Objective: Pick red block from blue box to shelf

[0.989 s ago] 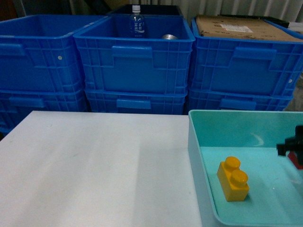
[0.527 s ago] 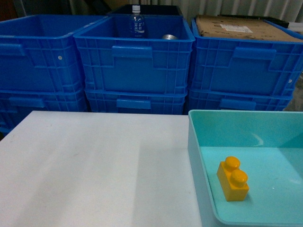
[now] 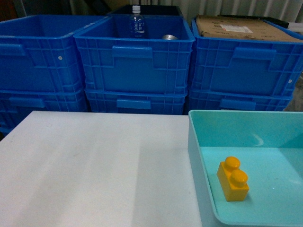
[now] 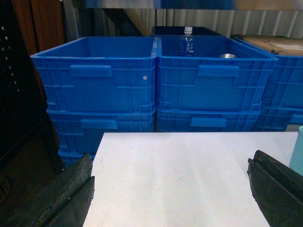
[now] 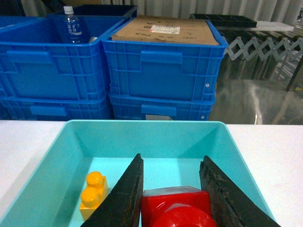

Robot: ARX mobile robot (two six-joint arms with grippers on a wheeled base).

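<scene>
Though neither arm shows in the head view, the blue box (image 3: 201, 156) sits at the table's (image 3: 94, 165) near right corner, holding a yellow block (image 3: 233, 179) near its left wall; no red block is visible here

From the left wrist, the left gripper (image 4: 170, 194) is spread wide and empty above the table

From the right wrist, the right gripper (image 5: 173, 189) is clamped on the red block (image 5: 176, 208) between its two fingers, above the box floor. Rigid, light and probably slick plastic, it is best pinched on its flat side faces
</scene>
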